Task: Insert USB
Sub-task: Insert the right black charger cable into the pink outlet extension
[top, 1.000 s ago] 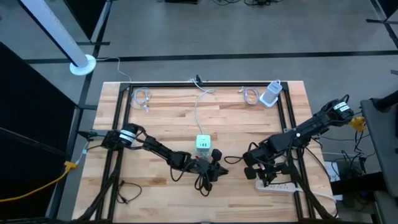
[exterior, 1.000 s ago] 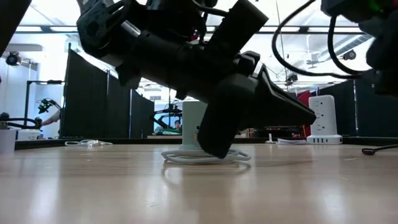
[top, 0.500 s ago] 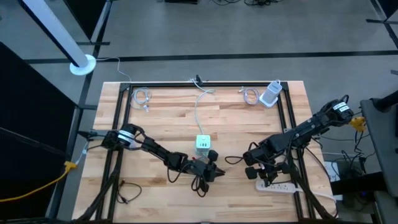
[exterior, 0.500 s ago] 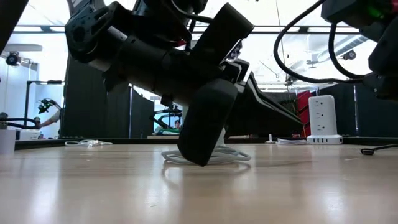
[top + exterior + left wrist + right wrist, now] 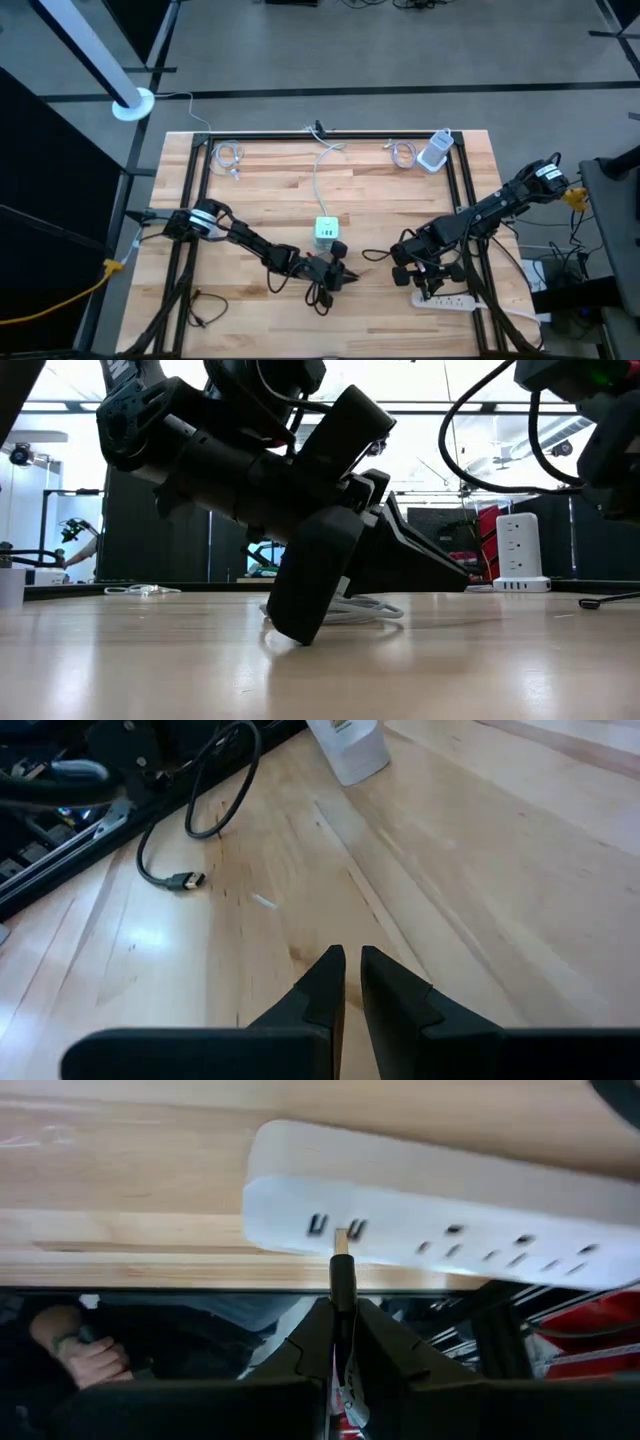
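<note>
I am looking down on a pale butcher-block bench (image 5: 270, 190) framed in black metal rails, standing on a grey floor; level across it I see dark partition panels and bright ceiling lights beyond.

My right gripper (image 5: 343, 1302) is clenched on a USB plug (image 5: 342, 1270), a slim dark metal tip that sticks straight out past the fingertips. Its long axis runs along the fingers and points at the face of a white power strip (image 5: 440, 1215). That strip is smooth rounded plastic with slotted sockets in a row, and it lies at the bench's right front corner, along the front edge. The plug's tip sits just at the strip's edge beside two small slots; I cannot tell whether it touches. In the overhead view that gripper (image 5: 428, 283) hovers right over the strip (image 5: 452, 299).

My left gripper (image 5: 350, 970) is clenched on nothing, its two dark wedge-shaped fingers nearly together just above the bare wood near the middle of the front edge. Ahead of it lies a loose black cable (image 5: 205, 805) looped on the wood, ending in a flat metal connector. The end of the white power strip lies beyond it. From overhead, a small white cube with a green face (image 5: 326, 231) sits mid-bench, a pale cord running toward the back edge.
</note>
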{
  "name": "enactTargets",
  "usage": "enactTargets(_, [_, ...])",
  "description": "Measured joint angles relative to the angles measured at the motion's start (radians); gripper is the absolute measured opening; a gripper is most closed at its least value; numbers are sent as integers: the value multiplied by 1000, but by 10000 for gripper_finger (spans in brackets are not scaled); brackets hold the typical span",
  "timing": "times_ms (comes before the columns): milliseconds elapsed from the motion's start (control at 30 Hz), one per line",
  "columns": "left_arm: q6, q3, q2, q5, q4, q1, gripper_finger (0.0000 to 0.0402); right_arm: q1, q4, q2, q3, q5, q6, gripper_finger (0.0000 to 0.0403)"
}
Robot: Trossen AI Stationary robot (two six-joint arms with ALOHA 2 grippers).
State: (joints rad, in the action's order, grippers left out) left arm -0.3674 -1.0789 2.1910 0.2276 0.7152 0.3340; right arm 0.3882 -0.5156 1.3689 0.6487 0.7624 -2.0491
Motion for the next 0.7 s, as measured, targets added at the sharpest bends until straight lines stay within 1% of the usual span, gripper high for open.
enactTargets(333, [19, 14, -1, 2, 3, 2, 25, 44, 2, -1, -2, -9, -61, 16])
enactTargets(600, [21, 14, -1, 3, 0, 6, 25, 46, 5, -3, -9, -27, -85, 16])
enactTargets(700, [22, 15, -1, 3, -1, 8, 25, 48, 3, -1, -14, -60, -96, 16])
